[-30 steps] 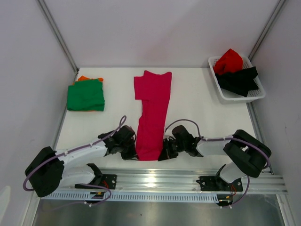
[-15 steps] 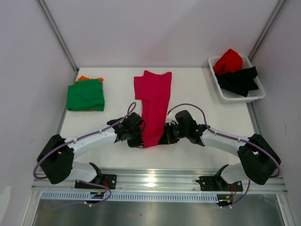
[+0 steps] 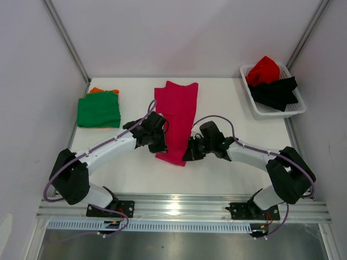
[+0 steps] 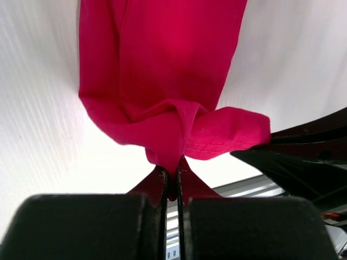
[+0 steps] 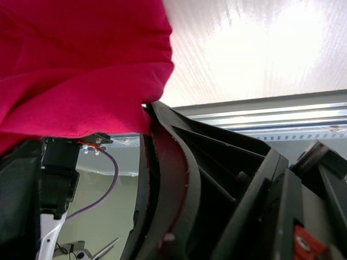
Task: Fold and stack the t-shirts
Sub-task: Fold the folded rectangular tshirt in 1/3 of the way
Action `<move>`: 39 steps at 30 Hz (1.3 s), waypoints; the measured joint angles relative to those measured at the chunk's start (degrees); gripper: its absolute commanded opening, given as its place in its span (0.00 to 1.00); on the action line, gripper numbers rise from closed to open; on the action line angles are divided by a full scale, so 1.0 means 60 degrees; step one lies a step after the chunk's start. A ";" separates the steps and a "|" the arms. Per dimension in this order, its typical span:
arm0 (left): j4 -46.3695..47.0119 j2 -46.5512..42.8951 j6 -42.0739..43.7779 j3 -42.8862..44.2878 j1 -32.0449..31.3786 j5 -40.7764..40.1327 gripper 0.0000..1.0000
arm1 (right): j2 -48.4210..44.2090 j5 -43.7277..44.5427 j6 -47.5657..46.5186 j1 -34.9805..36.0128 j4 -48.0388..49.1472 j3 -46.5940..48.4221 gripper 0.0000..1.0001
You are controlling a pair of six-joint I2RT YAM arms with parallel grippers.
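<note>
Two pinches here: left gripper (image 3: 159,147) and right gripper (image 3: 189,154) each clamp the raised near hem of the magenta t-shirt (image 3: 177,105), just right of the green t-shirt (image 3: 98,110), so it looks mid-fold, and the hem probably needs carrying evenly to the collar end.

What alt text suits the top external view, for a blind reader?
The left gripper and right gripper pinch the near end of a magenta-pink t-shirt on the table. A folded green t-shirt lies far left; a basket holds a red shirt and a black shirt far right.
</note>
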 measured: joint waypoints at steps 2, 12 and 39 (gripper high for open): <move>-0.0117 0.0197 0.0113 0.0375 0.0182 0.0004 0.01 | 0.0204 -0.0004 -0.0127 -0.0055 -0.0033 0.0193 0.02; -0.0372 0.1315 0.0663 0.1894 0.0874 0.0044 0.01 | 0.1111 -0.0076 -0.0790 -0.1158 -0.0415 0.1592 0.02; -0.0262 0.3333 0.1213 0.3242 0.1592 0.0608 0.00 | 0.2251 -0.0040 -0.1031 -0.2142 -0.0353 0.2437 0.02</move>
